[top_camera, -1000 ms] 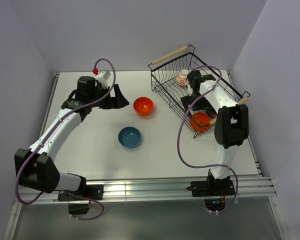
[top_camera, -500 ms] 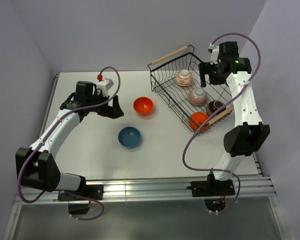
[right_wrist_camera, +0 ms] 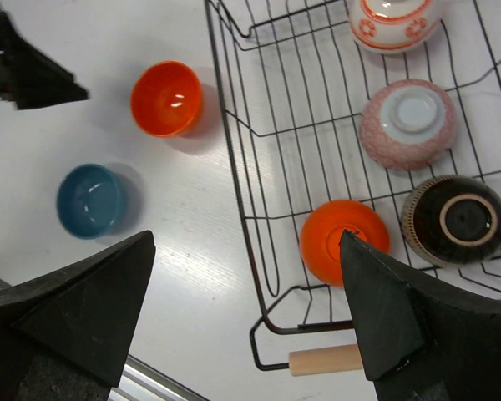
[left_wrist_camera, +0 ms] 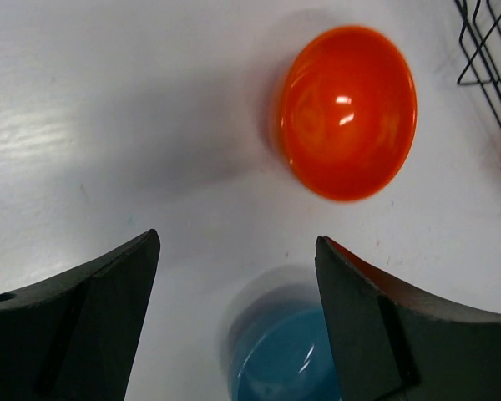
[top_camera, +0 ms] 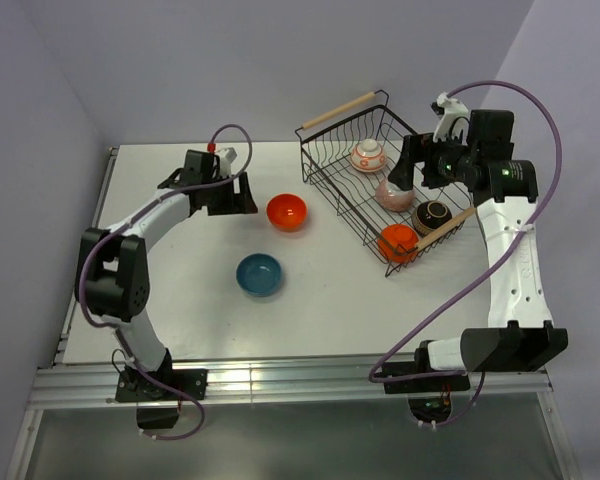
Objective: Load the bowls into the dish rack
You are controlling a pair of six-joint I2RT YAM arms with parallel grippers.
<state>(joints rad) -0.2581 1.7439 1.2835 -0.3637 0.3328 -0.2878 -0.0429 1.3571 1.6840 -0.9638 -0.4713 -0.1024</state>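
Observation:
A plain orange bowl (top_camera: 287,211) (left_wrist_camera: 348,113) (right_wrist_camera: 166,98) and a blue bowl (top_camera: 259,274) (left_wrist_camera: 288,355) (right_wrist_camera: 89,200) stand upright on the white table. My left gripper (top_camera: 244,194) (left_wrist_camera: 235,242) is open and empty, just left of the orange bowl. The black wire dish rack (top_camera: 320,170) (right_wrist_camera: 236,185) holds an orange-and-white patterned bowl (top_camera: 367,155) (right_wrist_camera: 394,21), a pale patterned bowl (top_camera: 393,194) (right_wrist_camera: 407,124), a dark brown bowl (top_camera: 432,215) (right_wrist_camera: 453,219) and an overturned orange bowl (top_camera: 399,242) (right_wrist_camera: 342,241). My right gripper (top_camera: 418,168) (right_wrist_camera: 246,238) hangs open and empty above the rack's right side.
The rack sits at the table's back right corner, with wooden handles (top_camera: 338,109) (right_wrist_camera: 326,361) at its far and near ends. Grey walls close in the table on the left, back and right. A metal rail (top_camera: 300,380) runs along the near edge.
My right arm has risen out of the rack, almost straight up, leaving the pale patterned bowl inside. My left gripper has moved back and right toward the orange bowl, its jaws slightly narrower.

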